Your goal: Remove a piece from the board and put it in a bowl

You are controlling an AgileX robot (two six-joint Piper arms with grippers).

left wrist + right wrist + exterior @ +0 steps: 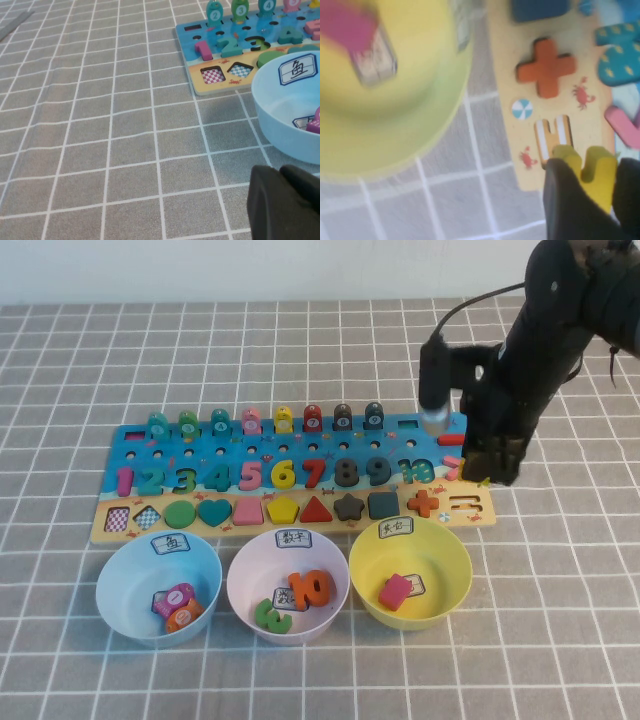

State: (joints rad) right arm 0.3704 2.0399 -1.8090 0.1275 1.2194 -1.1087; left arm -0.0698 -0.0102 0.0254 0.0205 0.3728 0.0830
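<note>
The right gripper [490, 472] sits over the board's [110, 528] right end; in the high view the arm hides its fingers and the board corner beneath. In the right wrist view the fingers [567, 200] are cut off by the frame edge and hold a yellow piece [592, 170], whose shape is partly hidden. The yellow bowl [395, 125] and the pink piece [350, 25] are blurred and cropped. The left gripper [285, 205] shows only as a dark corner, cropped. The blue bowl [285, 120] is cut off. The yellow bowl's label is hard to read.
</note>
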